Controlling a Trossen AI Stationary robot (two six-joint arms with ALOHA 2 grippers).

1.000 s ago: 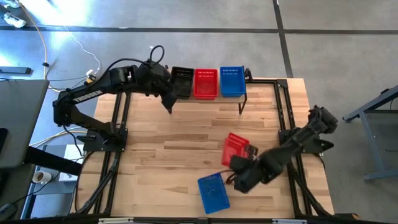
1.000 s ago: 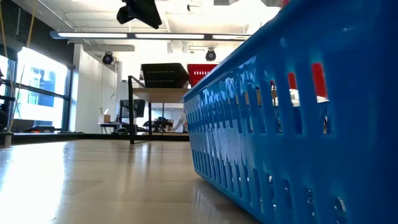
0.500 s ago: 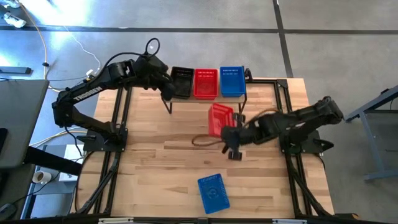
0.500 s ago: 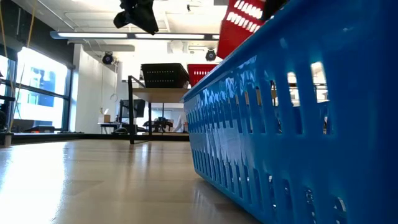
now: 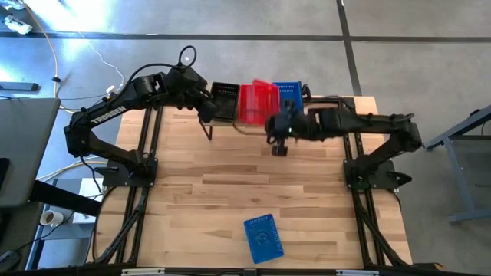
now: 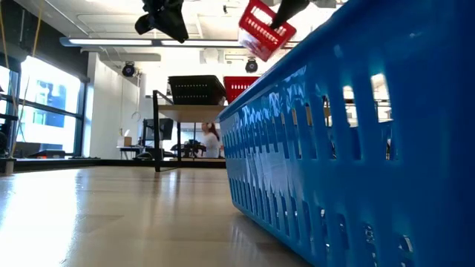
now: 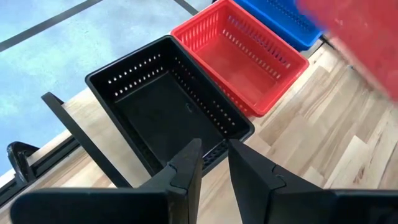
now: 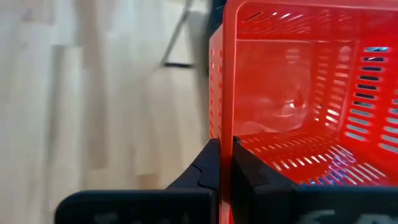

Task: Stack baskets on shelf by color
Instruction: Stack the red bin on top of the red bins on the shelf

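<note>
On the shelf (image 6: 185, 108) at the table's far edge a black basket (image 5: 225, 100), a red basket (image 7: 239, 56) and a blue basket (image 5: 288, 98) stand in a row. My right gripper (image 5: 268, 124) is shut on another red basket (image 5: 256, 100), tilted in the air above the shelf's red one. My left gripper (image 7: 214, 155) hovers over the black basket's near-left rim, its fingers a narrow gap apart, touching nothing. One more blue basket (image 5: 263, 238) rests on its base on the table near the near edge. My right gripper pinches one side wall of the red basket at its rim (image 8: 229, 124), one finger inside (image 8: 249, 165) and one outside (image 8: 208, 163). The basket is lifted clear of the table and tilted (image 6: 266, 30).
The near blue basket fills the right half of the low view (image 6: 356, 148). Bare wooden tabletop (image 5: 230, 184) lies between the shelf and that basket. The shelf's black legs (image 5: 298, 130) stand on the table. A person shows far off in the room (image 6: 213, 141).
My right gripper has lifted the red basket off the table's right middle and carried it up and toward the far edge, until it is above the shelf's red basket. My left gripper drew back slightly toward the far left early on, then stayed still.
</note>
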